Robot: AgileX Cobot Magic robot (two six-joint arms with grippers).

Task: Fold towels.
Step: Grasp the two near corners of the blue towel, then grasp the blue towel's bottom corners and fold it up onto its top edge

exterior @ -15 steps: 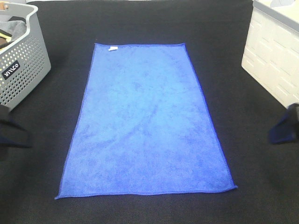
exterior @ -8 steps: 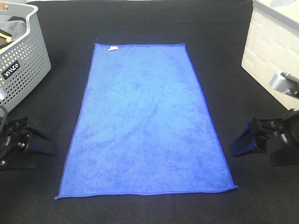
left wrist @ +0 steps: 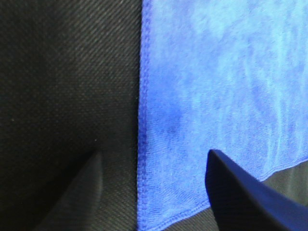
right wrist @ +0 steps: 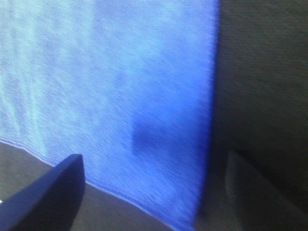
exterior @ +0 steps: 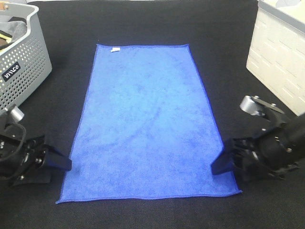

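The royal-blue towel (exterior: pixel 147 119) lies flat and spread out on the black table, with its white tag (exterior: pixel 115 48) at the far left corner. My left gripper (exterior: pixel 64 164) is low at the towel's left edge, close to the near left corner. In the left wrist view the gripper (left wrist: pixel 154 192) is open, and its fingers (left wrist: pixel 240 192) straddle the hem of the towel (left wrist: pixel 216 86). My right gripper (exterior: pixel 220 164) is at the right edge near the near right corner. The right wrist view shows it (right wrist: pixel 154 187) open across the towel's (right wrist: pixel 106 82) hem.
A grey perforated basket (exterior: pixel 24 62) holding a grey cloth (exterior: pixel 14 26) stands at the far left. A white box (exterior: pixel 281 52) stands at the far right. The black table covering (exterior: pixel 152 21) runs all round the towel.
Both arms have come in from the sides of the view. Each open gripper has moved inward and down to the towel's side edge near its near corner. The towel has not moved.
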